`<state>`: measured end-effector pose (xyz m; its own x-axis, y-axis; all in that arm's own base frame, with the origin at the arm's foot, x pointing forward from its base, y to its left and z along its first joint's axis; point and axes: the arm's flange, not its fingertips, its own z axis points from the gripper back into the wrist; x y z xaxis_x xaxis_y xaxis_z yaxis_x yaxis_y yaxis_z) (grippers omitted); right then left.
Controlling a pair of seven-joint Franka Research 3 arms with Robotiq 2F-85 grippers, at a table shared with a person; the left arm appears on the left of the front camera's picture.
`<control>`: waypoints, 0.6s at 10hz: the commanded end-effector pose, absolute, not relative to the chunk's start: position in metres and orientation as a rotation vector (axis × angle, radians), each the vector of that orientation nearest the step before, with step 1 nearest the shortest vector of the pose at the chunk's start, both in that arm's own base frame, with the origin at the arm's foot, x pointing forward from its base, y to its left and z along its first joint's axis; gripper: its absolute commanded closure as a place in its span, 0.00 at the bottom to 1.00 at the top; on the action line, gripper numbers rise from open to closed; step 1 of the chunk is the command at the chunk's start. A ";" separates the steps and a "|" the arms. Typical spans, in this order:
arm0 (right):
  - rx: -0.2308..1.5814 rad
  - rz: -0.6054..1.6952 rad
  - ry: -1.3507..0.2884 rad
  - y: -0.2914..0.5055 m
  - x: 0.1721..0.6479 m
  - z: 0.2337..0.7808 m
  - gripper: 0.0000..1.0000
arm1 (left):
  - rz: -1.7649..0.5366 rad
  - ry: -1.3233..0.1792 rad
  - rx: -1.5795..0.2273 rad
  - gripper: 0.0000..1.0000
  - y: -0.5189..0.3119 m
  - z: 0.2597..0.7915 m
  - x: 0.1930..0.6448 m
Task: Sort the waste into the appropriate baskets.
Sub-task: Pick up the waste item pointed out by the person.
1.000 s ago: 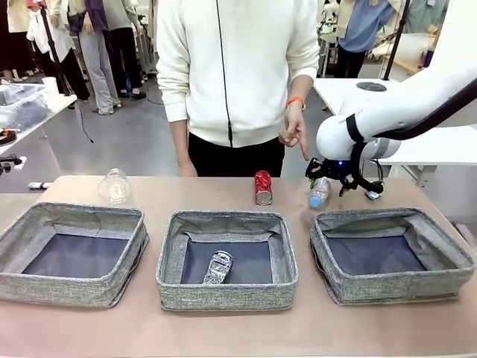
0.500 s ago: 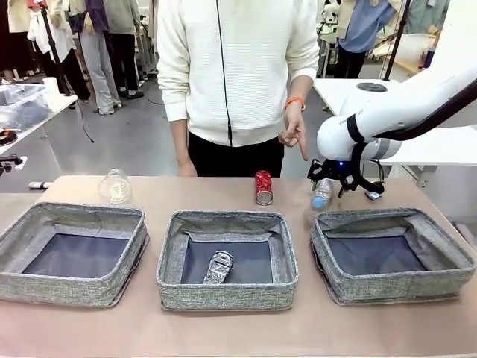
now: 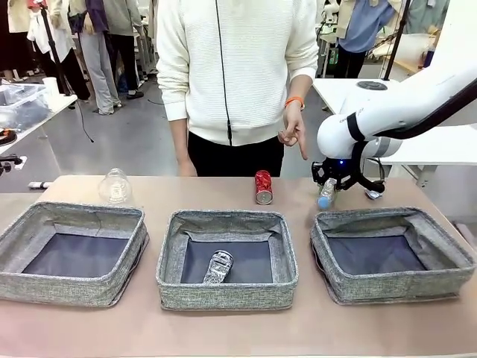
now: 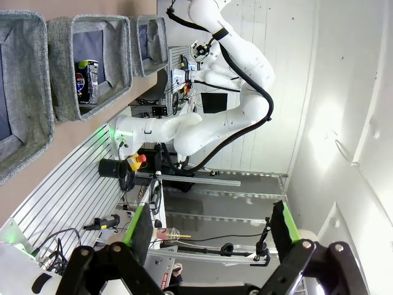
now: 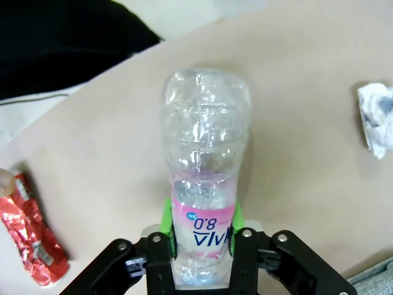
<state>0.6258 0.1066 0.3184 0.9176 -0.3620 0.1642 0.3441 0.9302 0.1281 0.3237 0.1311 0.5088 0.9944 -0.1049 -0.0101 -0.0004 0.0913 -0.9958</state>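
My right gripper (image 3: 329, 177) is shut on the clear plastic bottle (image 3: 326, 195), holding it on the table behind the right basket (image 3: 393, 257). In the right wrist view the green pads (image 5: 166, 222) clamp the bottle (image 5: 206, 135) at its pink label. The red soda can (image 3: 263, 186) lies behind the middle basket (image 3: 226, 261), which holds the crushed black-silver can (image 3: 218, 267). A clear crumpled container (image 3: 115, 186) sits behind the left basket (image 3: 72, 253). A white paper ball (image 5: 376, 120) lies near the bottle. My left gripper (image 4: 212, 227) is open, away from the table.
A person in a white sweater stands at the far edge, one hand (image 3: 293, 134) hanging above the table near the red can. In the left wrist view the baskets (image 4: 73, 61) show sideways at the top left. Bare tabletop (image 3: 238, 328) runs along the front of the baskets.
The right gripper has closed on the bottle, tipping it more upright and shifting it slightly right. The left arm has not moved.
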 end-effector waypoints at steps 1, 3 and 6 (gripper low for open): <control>0.054 -0.394 -0.185 0.110 0.628 0.317 1.00 | -0.081 0.071 -1.485 0.00 0.130 0.511 0.324; 0.060 -0.395 -0.175 0.109 0.627 0.318 1.00 | -0.081 0.071 -1.485 0.00 0.130 0.511 0.324; 0.058 -0.387 -0.177 0.108 0.624 0.322 1.00 | -0.081 0.071 -1.485 0.00 0.130 0.511 0.324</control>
<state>0.6268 0.1060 0.3228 0.9182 -0.3631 0.1583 0.3462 0.9298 0.1245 0.3237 0.1311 0.5088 0.9944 -0.1049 -0.0101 -0.0005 0.0913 -0.9958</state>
